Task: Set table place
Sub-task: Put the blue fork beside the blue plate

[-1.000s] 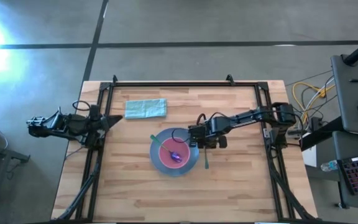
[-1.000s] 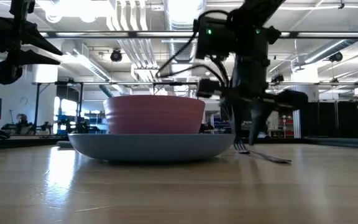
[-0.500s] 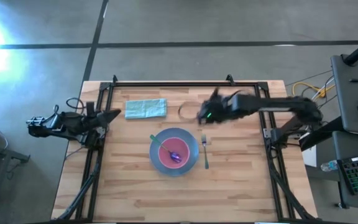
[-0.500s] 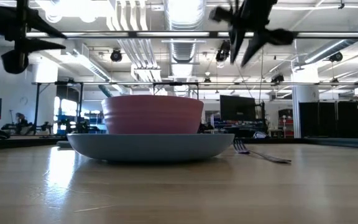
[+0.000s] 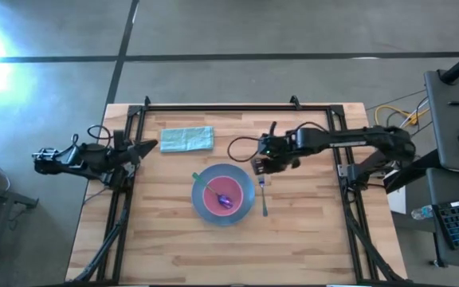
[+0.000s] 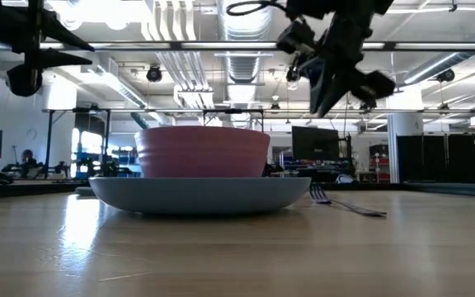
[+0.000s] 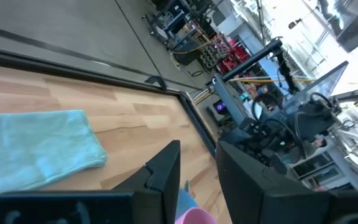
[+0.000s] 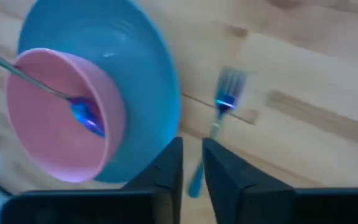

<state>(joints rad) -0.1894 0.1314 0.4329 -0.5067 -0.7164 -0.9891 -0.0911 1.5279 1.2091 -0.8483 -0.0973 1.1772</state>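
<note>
Place setting looks basically assembled mid-worktop (image 5: 174, 239): blue plate (image 5: 245, 195) in the centre, pink bowl (image 5: 216, 194) sitting on it, purple-headed spoon (image 5: 225, 198) lying in the bowl with its handle sticking out over the far-left rim. Green fork (image 5: 264, 199) lies flat on the wood just right of the plate, tines toward the far side, close to the plate rim but not clearly touching. Folded teal cloth (image 5: 186, 139) sits at far left, well apart from the plate.

Right gripper (image 5: 261, 163) hangs above the worktop just beyond the fork's tine end, near the plate's far-right edge; the low view shows it raised clear of everything. Its fingers (image 8: 166, 168) stand close together with only a narrow gap and nothing between them. Left gripper (image 5: 146, 147) waits at the left rail, near the cloth; its fingers (image 7: 166, 171) also show a narrow gap, empty.

Step in hand, as I read it: fork is set down and the right arm is clear of it, so the cutlery part seems done. The cloth is probably the only piece left, if it counts as a napkin; hard to be sure from the task wording. The next move would call for the left arm, being nearest, to open over the cloth, pinch an edge and carry it in beside the plate without nudging the spoon handle.
</note>
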